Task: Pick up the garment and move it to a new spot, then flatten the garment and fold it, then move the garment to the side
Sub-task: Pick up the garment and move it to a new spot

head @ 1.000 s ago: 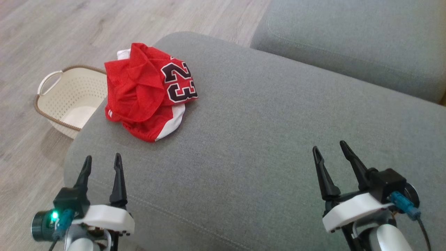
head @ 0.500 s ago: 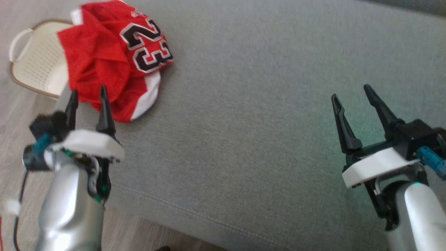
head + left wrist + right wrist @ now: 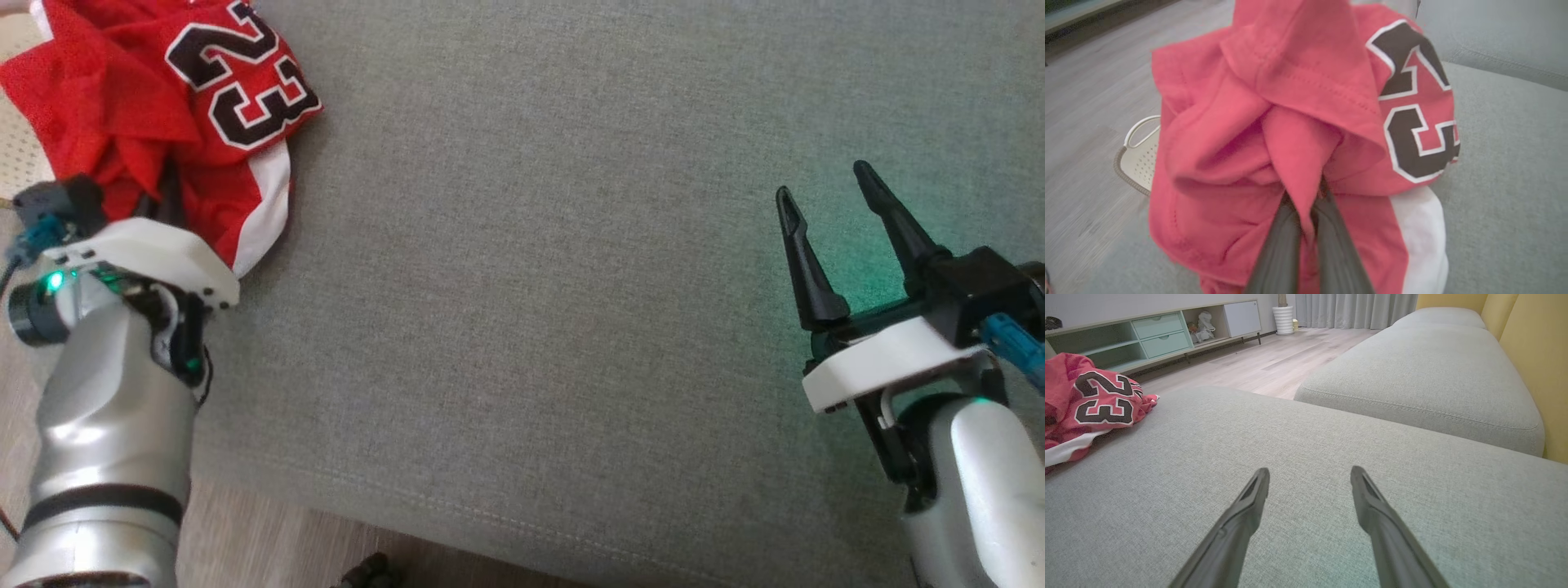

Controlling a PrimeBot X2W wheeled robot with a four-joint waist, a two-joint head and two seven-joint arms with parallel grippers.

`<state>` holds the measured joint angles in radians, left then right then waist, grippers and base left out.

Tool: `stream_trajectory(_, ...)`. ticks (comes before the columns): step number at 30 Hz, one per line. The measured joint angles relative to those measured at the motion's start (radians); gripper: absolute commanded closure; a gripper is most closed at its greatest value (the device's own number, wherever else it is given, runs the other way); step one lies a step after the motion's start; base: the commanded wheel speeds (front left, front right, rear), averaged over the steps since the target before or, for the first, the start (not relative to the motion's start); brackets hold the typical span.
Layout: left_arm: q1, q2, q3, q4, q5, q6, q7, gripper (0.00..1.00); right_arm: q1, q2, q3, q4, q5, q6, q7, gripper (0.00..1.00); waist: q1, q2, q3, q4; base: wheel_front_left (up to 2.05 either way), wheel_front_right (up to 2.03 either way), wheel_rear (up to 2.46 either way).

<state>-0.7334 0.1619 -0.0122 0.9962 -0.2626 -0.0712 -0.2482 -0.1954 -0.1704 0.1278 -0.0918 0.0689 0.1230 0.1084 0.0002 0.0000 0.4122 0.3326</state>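
Note:
The garment (image 3: 163, 106) is a crumpled red jersey with a black 23 and a white band, heaped at the far left of the grey sofa cushion (image 3: 571, 286). My left gripper (image 3: 159, 192) is pushed into its near edge. In the left wrist view the two dark fingers (image 3: 1286, 241) are pressed together on a fold of the garment's (image 3: 1298, 155) red cloth. My right gripper (image 3: 824, 192) hovers open over the cushion at the right, nothing between its fingers (image 3: 1241, 522). In the right wrist view the garment (image 3: 1090, 404) lies far to the left.
A cream perforated basket (image 3: 1137, 153) stands on the wood floor beyond the cushion's left end. A second grey cushion (image 3: 1421, 371) lies ahead of the right gripper, with a yellow backrest (image 3: 1535, 355) at the right. A low cabinet (image 3: 1155, 335) lines the far wall.
The head camera has tilted down and closer. My left gripper moved forward into the garment and shut on a fold of it. The right gripper stayed open.

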Motion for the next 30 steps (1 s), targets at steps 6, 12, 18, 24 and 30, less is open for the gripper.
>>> stream_trajectory(6,0.016,0.018,0.060,-0.173,0.007,0.019,-0.001,1.00,0.001,0.009,-0.011,0.028,0.001,0.000,-0.028,0.00,-0.0002,0.0000,-0.037,0.004,0.00,0.00,0.00)
stream_trajectory(12,0.127,0.018,0.097,-0.384,0.029,0.024,-0.001,1.00,0.006,0.034,-0.034,0.050,0.002,0.000,-0.058,0.00,-0.0002,0.0000,-0.096,0.005,0.00,0.00,0.00)
stream_trajectory(18,0.328,0.002,0.102,-0.644,0.077,0.033,-0.001,1.00,0.056,0.060,-0.054,0.081,0.012,0.000,-0.095,0.00,-0.0002,0.0001,-0.191,-0.004,0.00,0.00,0.00)
stream_trajectory(24,0.553,-0.011,0.086,-0.850,0.097,0.047,0.012,1.00,0.129,0.086,-0.069,0.111,0.029,0.000,-0.127,0.00,-0.0002,0.0001,-0.297,-0.028,0.00,0.00,0.00)
stream_trajectory(30,0.729,-0.022,0.048,-1.028,0.105,0.059,0.095,1.00,0.182,0.103,-0.076,0.122,0.040,0.000,-0.136,0.00,-0.0003,0.0001,-0.380,-0.066,0.00,0.00,0.00)
